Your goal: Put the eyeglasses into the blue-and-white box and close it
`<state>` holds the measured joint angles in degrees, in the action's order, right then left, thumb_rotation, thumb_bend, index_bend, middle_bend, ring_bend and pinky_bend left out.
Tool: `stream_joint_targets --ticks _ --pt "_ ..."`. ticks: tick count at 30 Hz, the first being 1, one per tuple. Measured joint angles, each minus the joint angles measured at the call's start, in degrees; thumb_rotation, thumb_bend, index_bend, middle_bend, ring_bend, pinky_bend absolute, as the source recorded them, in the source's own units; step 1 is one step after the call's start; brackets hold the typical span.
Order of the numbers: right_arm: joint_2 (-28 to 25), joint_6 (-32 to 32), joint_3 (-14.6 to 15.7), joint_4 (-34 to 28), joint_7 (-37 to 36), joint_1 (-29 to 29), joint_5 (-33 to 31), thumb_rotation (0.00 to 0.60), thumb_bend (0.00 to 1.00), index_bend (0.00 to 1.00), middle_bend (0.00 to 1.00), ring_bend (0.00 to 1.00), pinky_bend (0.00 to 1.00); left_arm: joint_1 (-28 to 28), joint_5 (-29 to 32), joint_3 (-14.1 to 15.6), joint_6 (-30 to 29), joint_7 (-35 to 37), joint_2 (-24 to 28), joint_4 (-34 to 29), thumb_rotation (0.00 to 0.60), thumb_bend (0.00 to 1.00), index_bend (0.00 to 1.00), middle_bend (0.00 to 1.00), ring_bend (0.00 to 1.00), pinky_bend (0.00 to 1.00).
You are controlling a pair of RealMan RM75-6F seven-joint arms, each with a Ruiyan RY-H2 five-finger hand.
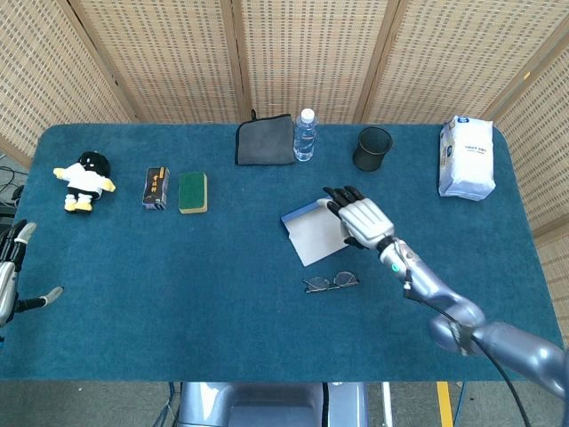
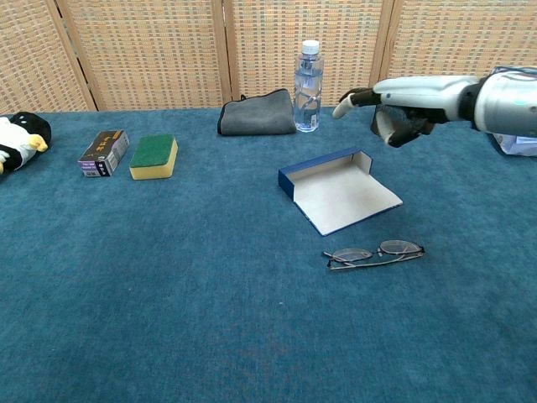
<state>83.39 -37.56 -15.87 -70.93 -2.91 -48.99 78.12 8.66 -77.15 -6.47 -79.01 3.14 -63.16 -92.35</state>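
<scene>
We hold the right hand [image 1: 360,219], fingers apart and empty, above the open blue-and-white box [image 1: 317,230]; next we move it to the box's raised far edge.

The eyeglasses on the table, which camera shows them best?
The chest view: the eyeglasses appear large there, with both lenses and the folded arms clear. In the head view the eyeglasses are small, seen from above, though unobstructed.

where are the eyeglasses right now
The eyeglasses lie folded on the blue table, right of centre in both views, just in front of the open blue-and-white box. The right robot hand hovers above the box, not touching them.
</scene>
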Motion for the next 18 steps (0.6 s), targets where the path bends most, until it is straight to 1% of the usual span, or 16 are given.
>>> stream_joint_targets --ticks 7,15,18 --pt "9.5 6.7 -1.9 13.9 1.1 -7.5 -5.7 0.6 1.0 0.15 0.06 0.0 0.0 0.9 3.4 -0.9 2.3 -0.9 -0.3 0.4 0.6 0.0 0.0 0.0 0.0 0.0" --pt "18.1 15.5 -2.8 29.4 1.3 -14.5 -11.6 0.6 1.0 0.16 0.11 0.0 0.02 1.8 5.6 -1.4 4.9 -0.9 -0.3 0.9 0.6 0.0 0.0 0.0 0.0 0.0" --pt "20.4 18.9 -2.8 33.5 1.1 -16.6 -13.5 0.6 1.0 0.21 0.17 0.0 0.02 1.9 5.9 -1.5 5.1 -0.9 -0.3 1.0 0.6 0.0 0.0 0.0 0.0 0.0"
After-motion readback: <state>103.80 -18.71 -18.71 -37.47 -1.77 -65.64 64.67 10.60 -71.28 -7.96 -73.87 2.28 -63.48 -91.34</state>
